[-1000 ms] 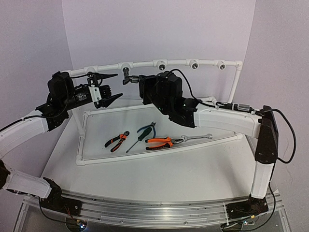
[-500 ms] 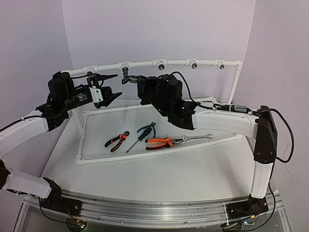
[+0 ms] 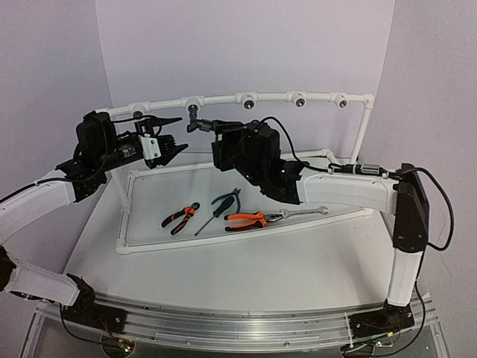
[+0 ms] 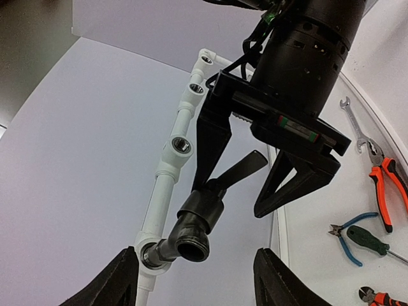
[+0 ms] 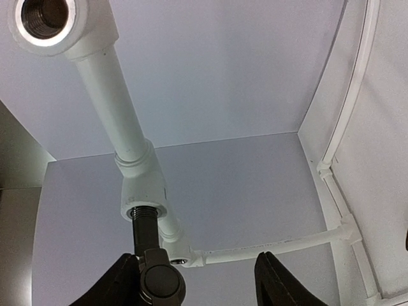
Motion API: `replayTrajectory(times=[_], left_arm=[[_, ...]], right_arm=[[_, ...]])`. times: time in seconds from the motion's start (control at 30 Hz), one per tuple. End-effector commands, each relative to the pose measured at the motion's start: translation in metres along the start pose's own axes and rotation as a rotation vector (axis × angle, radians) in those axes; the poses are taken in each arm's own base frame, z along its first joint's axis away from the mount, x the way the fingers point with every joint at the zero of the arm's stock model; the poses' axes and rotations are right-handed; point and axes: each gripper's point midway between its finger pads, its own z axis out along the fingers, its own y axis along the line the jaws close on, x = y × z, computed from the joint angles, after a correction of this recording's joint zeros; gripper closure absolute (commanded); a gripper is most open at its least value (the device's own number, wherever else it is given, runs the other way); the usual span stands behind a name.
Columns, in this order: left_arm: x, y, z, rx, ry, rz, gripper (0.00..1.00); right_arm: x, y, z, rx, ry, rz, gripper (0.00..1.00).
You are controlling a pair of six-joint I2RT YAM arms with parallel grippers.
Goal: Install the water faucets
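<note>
Fig.: small black plastic tap [image 4: 197, 223], threaded end in white pipe tee socket [image 5: 143, 191], sits betw. right gripper [image 4: 234, 194] jaws, which we see parted. Left gripper [image 3: 181, 133] also wide, empty, tap just ahead.

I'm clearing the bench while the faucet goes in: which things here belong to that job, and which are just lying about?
Job: black faucet; white pipe rail with tee sockets.
Lying about: small orange pliers; large orange pliers; blue-handled cutters; green-handled screwdriver; wrench.

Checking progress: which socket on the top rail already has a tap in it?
The socket just left of the three bare ones: a black tap hangs from it.
</note>
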Motion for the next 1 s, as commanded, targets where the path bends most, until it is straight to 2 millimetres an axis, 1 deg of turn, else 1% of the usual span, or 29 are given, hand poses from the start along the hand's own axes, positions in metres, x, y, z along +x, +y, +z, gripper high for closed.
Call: replayTrajectory(times=[0.0, 0.13, 0.27, 0.37, 0.4, 0.47, 0.5, 0.6, 0.67, 0.73, 0.77, 0.8, 0.83, 0.87, 0.97], left_arm=[[-0.008, 0.015, -0.006, -0.031, 0.0, 0.015, 0.37], [-0.014, 0.018, -0.014, -0.033, -0.005, -0.011, 0.35], [-0.013, 0.018, -0.019, -0.026, 0.02, -0.055, 0.33], [-0.006, 0.032, -0.022, -0.056, 0.09, -0.206, 0.31], [-0.001, 0.037, -0.023, -0.06, 0.126, -0.279, 0.31], [0.011, 0.041, -0.029, -0.054, 0.195, -0.413, 0.3], [0.018, 0.043, -0.034, -0.063, 0.223, -0.471, 0.3], [0.044, 0.052, -0.056, -0.095, 0.319, -0.644, 0.29], [0.065, 0.06, -0.077, -0.12, 0.373, -0.772, 0.28], [0.078, 0.063, -0.097, -0.124, 0.397, -0.893, 0.28], [0.089, 0.066, -0.112, -0.139, 0.415, -0.947, 0.28], [0.091, 0.064, -0.121, -0.118, 0.405, -1.006, 0.27], [0.099, 0.064, -0.134, -0.124, 0.415, -1.047, 0.27], [0.1, 0.06, -0.142, -0.111, 0.412, -1.085, 0.28], [0.114, 0.046, -0.166, -0.111, 0.435, -1.147, 0.28]], right_arm=[[0.008, -0.019, -0.018, 0.096, 0.058, -0.217, 0.34], [0.0, 0.018, -0.032, 0.035, 0.028, -0.406, 0.28], [-0.012, 0.046, -0.047, 0.01, -0.022, -0.568, 0.25], [-0.014, 0.068, -0.057, -0.013, -0.036, -0.745, 0.25], [-0.015, 0.075, -0.061, -0.01, -0.035, -0.845, 0.24], [-0.013, 0.086, -0.067, -0.012, -0.016, -1.032, 0.23], [-0.011, 0.092, -0.071, -0.018, -0.002, -1.172, 0.23], [-0.012, 0.102, -0.081, 0.02, 0.026, -1.493, 0.23], [-0.009, 0.114, -0.088, 0.002, 0.051, -1.677, 0.22], [-0.003, 0.121, -0.093, -0.031, 0.076, -1.805, 0.22], [-0.002, 0.124, -0.094, -0.035, 0.087, -1.873, 0.21], [-0.001, 0.124, -0.094, -0.03, 0.103, -1.923, 0.2], [0.001, 0.123, -0.094, -0.034, 0.128, -1.988, 0.2], [0.004, 0.119, -0.094, -0.038, 0.158, -2.041, 0.19], [0.018, 0.105, -0.095, -0.104, 0.26, -2.205, 0.17]])
